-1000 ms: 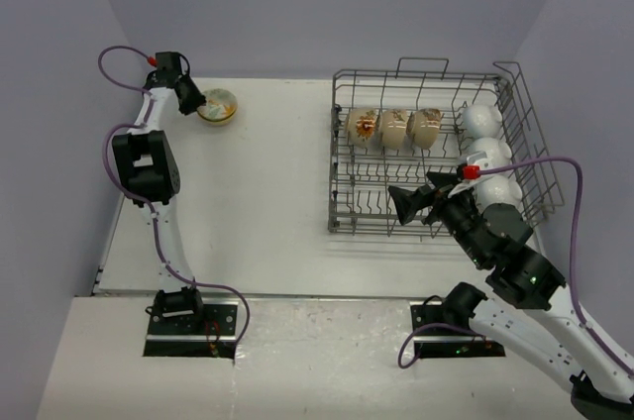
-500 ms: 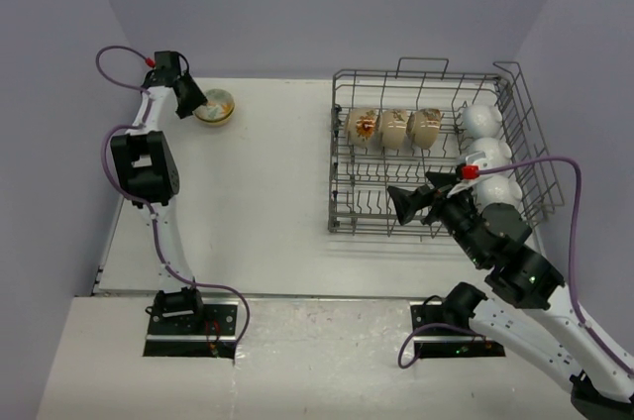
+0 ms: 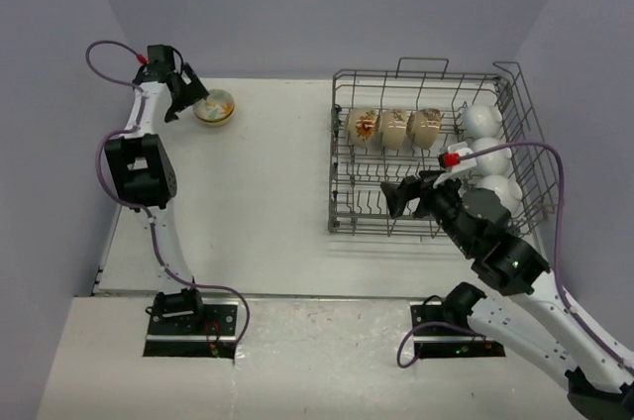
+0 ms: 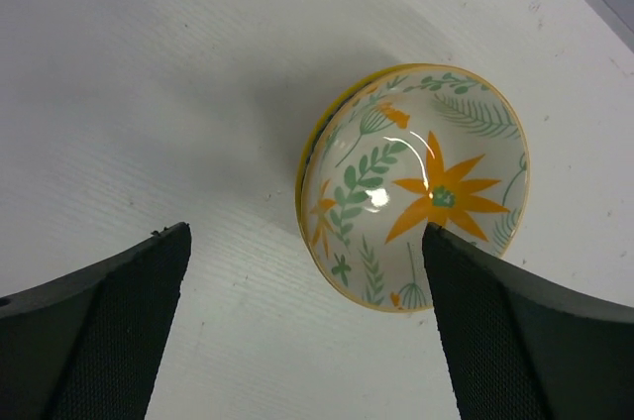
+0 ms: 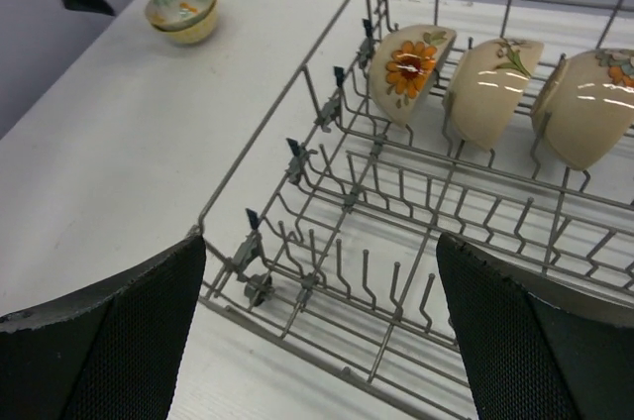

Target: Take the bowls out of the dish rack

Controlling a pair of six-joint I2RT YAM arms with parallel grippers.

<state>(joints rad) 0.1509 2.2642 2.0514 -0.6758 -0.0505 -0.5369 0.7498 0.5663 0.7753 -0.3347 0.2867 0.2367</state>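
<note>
Here the left gripper point(image 4: 302, 242) stands wide open, holding nothing; in its wrist view the two dark fingers point(image 4: 119, 311) frame the floral bowl point(image 4: 416, 187), which sits right way up, stacked in another bowl on the white table point(image 3: 258, 172); the right-hand finger's tip overlaps the bowl's rim in that view, and whether they touch cannot be told. From the top camera this bowl lies at the upper left of the frame, near the table's far edge, well apart from the dish rack point(image 3: 376, 204); the rack fills the right half of the table. Three cream bowls point(image 3: 395, 130) stand on edge in a row along the rack's upper part, the leftmost showing an orange flower; three white bowls point(image 3: 487, 155) line its right side, one below another. The right gripper point(image 3: 398, 199) is likewise wide open and empty; it hangs over the rack's lower left part, where only bare tines show between its fingers.
</note>
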